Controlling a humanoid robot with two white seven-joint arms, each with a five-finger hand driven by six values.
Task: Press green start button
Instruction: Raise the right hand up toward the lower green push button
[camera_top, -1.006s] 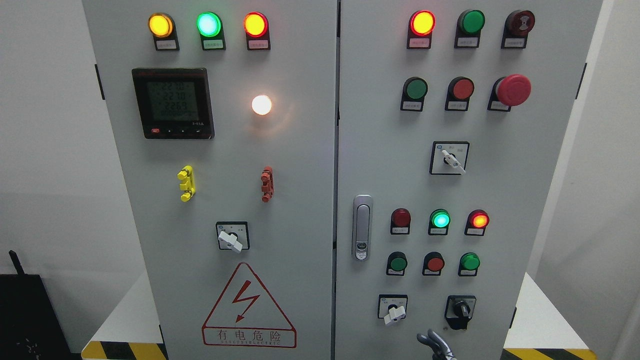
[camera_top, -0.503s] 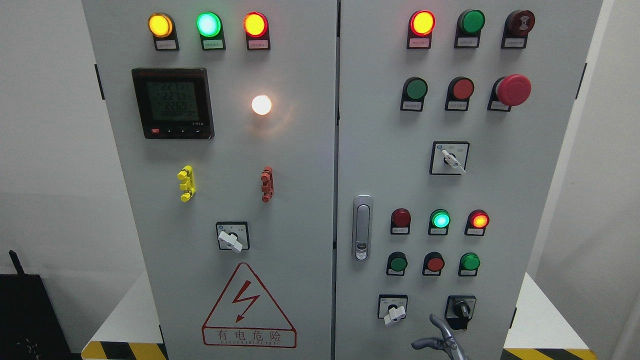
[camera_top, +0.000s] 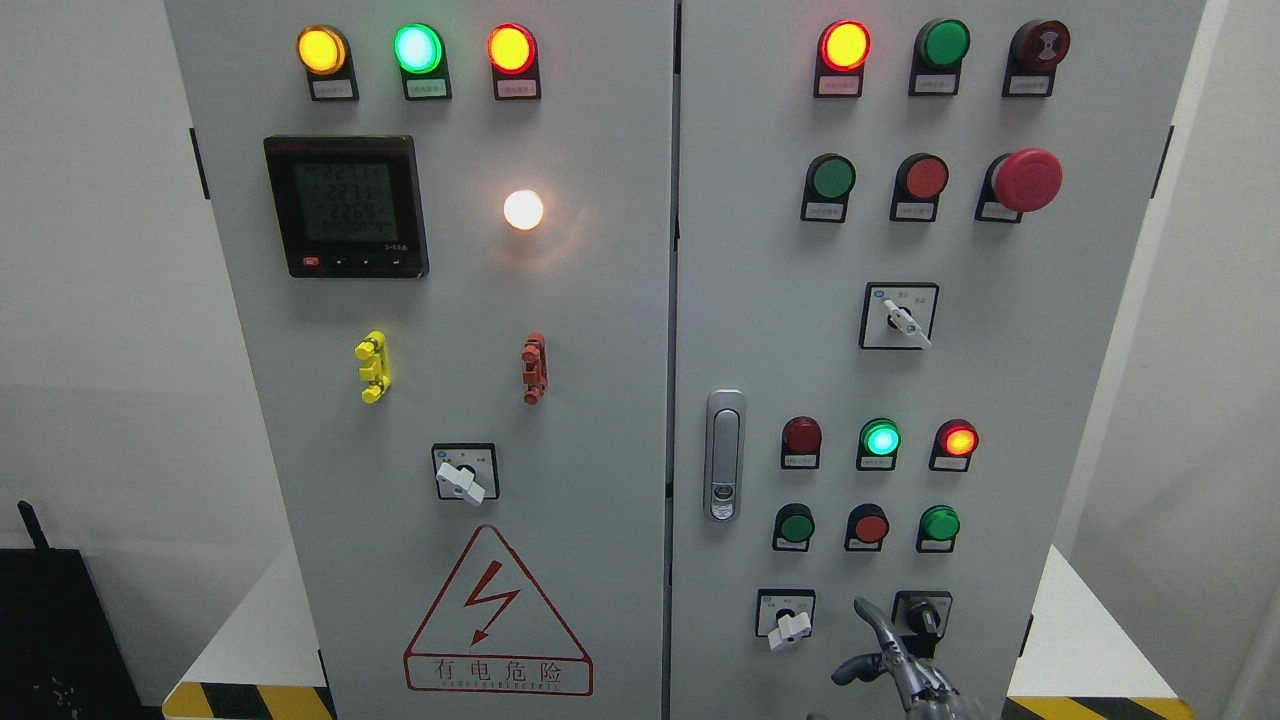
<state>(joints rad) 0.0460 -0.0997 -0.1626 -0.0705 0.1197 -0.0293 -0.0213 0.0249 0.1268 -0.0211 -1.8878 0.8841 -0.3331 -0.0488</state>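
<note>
Head view: right robot hand (camera_top: 900, 670) low, index finger (camera_top: 875, 620) extended upward.

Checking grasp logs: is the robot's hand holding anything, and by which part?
Nothing. The right hand is empty, one finger extended toward the panel.

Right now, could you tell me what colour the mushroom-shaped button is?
Red; the mushroom-shaped button shows best in the head view.

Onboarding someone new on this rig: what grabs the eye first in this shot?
Probably the lit lamps: yellow, green and red in a row at the cabinet's top left, with a glaring white lamp below them. Then the red mushroom button at upper right, and the right hand with one finger extended at the bottom edge.
</note>
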